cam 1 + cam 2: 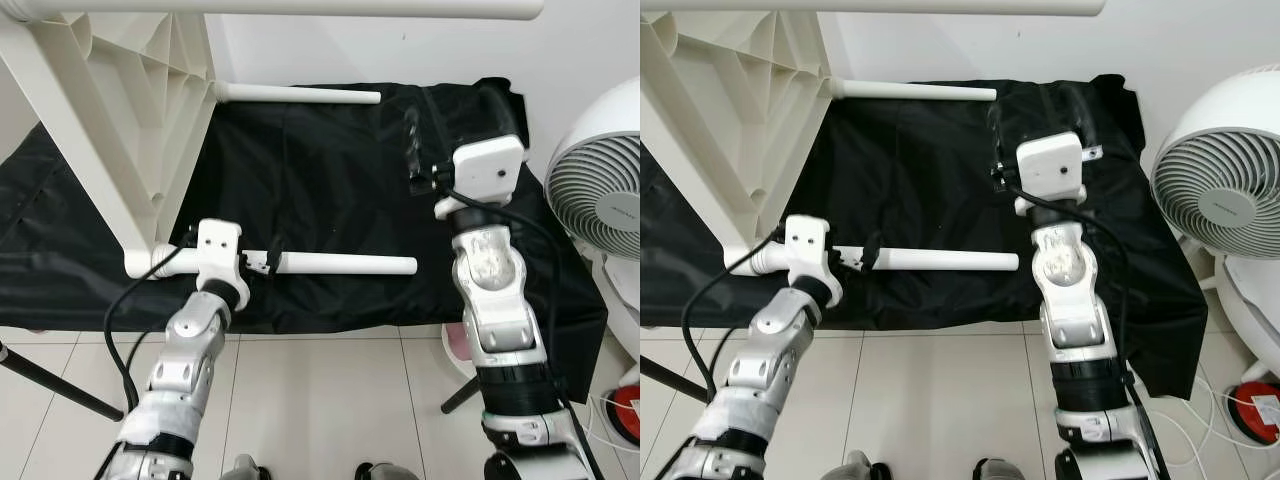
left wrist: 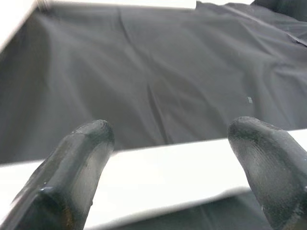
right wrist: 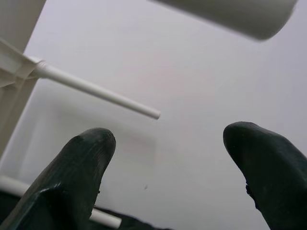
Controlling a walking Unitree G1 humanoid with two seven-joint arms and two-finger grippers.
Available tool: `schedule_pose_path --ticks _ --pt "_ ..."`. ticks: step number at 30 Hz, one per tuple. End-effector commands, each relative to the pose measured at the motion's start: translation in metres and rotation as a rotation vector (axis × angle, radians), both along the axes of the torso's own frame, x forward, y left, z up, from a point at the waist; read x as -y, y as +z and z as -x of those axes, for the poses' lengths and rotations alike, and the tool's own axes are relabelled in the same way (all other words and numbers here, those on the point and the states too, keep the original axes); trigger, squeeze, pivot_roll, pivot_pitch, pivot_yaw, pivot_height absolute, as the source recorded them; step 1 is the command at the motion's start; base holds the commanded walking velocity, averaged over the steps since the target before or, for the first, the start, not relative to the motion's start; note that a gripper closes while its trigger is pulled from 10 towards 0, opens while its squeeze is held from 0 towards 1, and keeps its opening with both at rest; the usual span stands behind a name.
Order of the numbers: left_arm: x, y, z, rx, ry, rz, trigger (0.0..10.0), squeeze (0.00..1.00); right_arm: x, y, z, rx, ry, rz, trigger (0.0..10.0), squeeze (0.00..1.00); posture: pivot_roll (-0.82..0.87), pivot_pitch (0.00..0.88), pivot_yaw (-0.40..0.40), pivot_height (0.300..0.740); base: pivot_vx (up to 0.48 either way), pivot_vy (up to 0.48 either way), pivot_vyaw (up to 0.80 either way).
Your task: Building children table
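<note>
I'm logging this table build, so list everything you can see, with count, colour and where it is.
Tabletop: one, white, ribbed underside, tipped on its side at the left over the cloth.
Table legs: four visible, white; near leg lying across the cloth, far leg by the wall, two top legs at the frame's upper edge.
Cloth: one, black, spread over a table.
Fan: one, white, at the right.
Floor tiles: white, nearest the robot.
Left gripper: black fingers open, at the near leg.
Right gripper: black fingers open, raised over the cloth, holding nothing.
</note>
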State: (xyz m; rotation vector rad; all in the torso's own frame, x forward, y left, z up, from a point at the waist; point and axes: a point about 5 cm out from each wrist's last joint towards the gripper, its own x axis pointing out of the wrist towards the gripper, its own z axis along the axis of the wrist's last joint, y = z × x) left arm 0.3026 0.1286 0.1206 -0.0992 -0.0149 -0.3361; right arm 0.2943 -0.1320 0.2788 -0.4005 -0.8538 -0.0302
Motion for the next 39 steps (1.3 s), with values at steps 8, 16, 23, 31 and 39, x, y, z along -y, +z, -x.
schedule_pose_path --ticks 8,16,23,31,39 --pt "-0.016 -0.011 0.027 -0.090 0.019 0.122 10.0 0.00 -0.006 -0.002 0.010 0.052 -0.025 0.008 10.0 0.00 -0.05 0.081 0.070 0.740 0.000 0.000 0.00" --pt "-0.018 0.000 0.029 -0.057 0.014 0.135 10.0 0.00 -0.014 -0.011 0.023 0.185 -0.084 0.191 10.0 0.00 -0.04 0.089 0.076 0.740 0.000 0.000 0.00" --pt "-0.018 0.004 0.030 -0.064 -0.005 0.130 10.0 0.00 -0.022 -0.012 0.032 0.292 -0.120 0.266 10.0 0.00 -0.04 0.088 0.088 0.740 0.000 0.000 0.00" --pt "-0.018 0.005 0.030 -0.075 -0.015 0.122 10.0 0.00 -0.027 0.000 0.036 0.376 -0.108 0.306 10.0 0.00 -0.04 0.090 0.092 0.740 0.000 0.000 0.00" --pt "-0.015 0.007 0.027 -0.072 -0.019 0.123 10.0 0.00 -0.039 0.029 0.037 0.491 -0.024 0.395 10.0 0.00 -0.05 0.091 0.087 0.740 0.000 0.000 0.00"
